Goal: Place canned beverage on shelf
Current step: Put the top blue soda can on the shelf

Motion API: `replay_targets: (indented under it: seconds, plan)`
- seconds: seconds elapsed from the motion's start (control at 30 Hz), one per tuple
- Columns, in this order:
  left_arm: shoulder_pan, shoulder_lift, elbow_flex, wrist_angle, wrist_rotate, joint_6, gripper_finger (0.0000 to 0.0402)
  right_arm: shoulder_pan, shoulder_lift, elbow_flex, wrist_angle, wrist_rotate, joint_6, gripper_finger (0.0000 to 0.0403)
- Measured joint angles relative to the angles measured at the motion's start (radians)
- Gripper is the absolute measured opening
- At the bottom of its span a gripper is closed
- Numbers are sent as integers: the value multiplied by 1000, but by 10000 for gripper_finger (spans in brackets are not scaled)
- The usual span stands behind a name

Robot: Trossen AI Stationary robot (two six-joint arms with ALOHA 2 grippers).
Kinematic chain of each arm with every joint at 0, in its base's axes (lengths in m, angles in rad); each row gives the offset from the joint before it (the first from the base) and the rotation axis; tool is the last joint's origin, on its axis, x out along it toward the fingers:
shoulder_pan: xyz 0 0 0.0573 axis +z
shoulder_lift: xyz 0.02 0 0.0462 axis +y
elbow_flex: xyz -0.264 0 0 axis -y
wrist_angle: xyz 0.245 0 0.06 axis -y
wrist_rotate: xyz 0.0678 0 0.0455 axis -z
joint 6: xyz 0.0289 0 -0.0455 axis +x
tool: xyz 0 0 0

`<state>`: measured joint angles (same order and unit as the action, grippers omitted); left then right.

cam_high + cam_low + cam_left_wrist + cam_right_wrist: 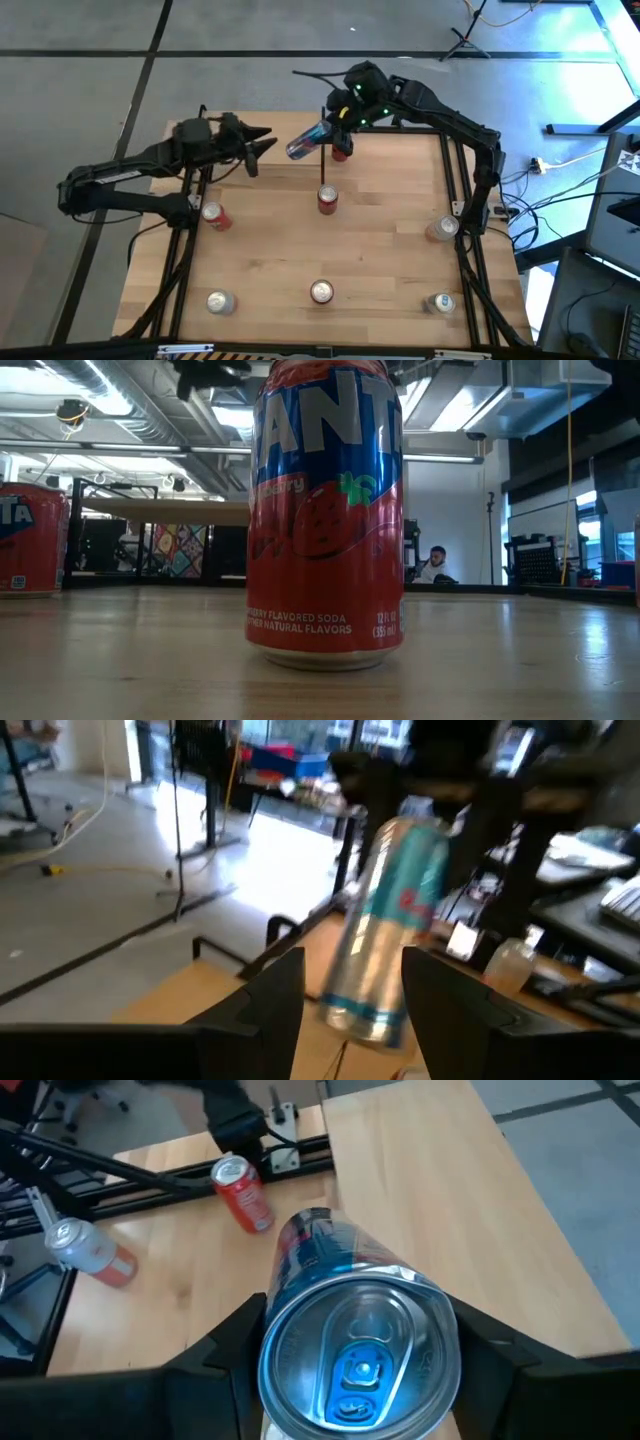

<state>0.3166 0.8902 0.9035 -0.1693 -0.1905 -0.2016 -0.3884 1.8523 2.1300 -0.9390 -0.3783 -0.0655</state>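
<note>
Left gripper [262,146] hovers over the table near its far edge, fingers parted and empty, a clear gap between it and the blue can [308,141]. Right gripper [335,120] clamps that can, tilted in the air over the far edge. Red can [327,200] stands mid-table, open wood around it.

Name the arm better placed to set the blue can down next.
Right. The right end effector already grips the blue can, tilted above the table's far edge. The left end effector hovers open beside it, holding nothing.
</note>
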Motion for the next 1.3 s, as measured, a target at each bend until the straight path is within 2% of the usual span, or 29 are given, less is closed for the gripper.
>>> replay_targets:
  seconds: [0.33, 1.3]
  plan:
    - [11, 95, 1, 10, 95, 1, 163, 16, 0, 1, 74, 5, 8, 208]
    - [30, 125, 1, 43, 123, 3, 163, 15, 14, 0, 206, -6, 5, 211]
